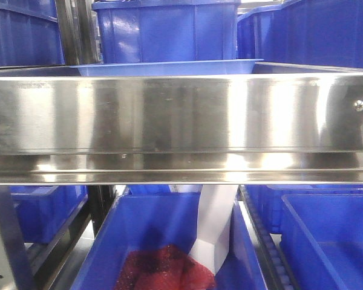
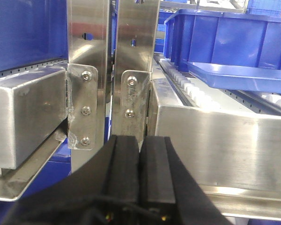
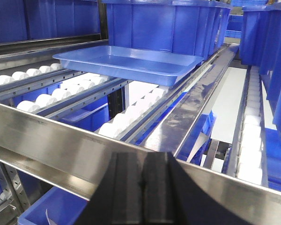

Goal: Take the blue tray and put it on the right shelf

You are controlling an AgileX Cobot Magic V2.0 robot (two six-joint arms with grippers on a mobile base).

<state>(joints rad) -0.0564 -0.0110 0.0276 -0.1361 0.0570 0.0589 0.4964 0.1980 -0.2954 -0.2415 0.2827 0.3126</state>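
Observation:
The blue tray (image 3: 126, 61) lies flat on white rollers of the right shelf (image 3: 51, 140), just in front of a deep blue bin. In the front view only the blue tray's rim (image 1: 169, 67) shows above the shelf's wide shiny front rail (image 1: 181, 115), which has a screw (image 1: 357, 104) near its right end. My right gripper (image 3: 144, 157) is shut and empty, in front of the rail and short of the tray. My left gripper (image 2: 140, 140) is shut and empty, facing two steel uprights; the blue tray (image 2: 243, 75) shows to its right, behind the rail (image 2: 215, 136).
Deep dark-blue bins (image 3: 164, 23) stand behind and right of the tray. Two steel uprights (image 2: 89, 70) with bolted brackets divide the shelves. Below the rail sits a blue bin (image 1: 133, 235) holding something red (image 1: 163, 269) and a white sheet (image 1: 215, 223).

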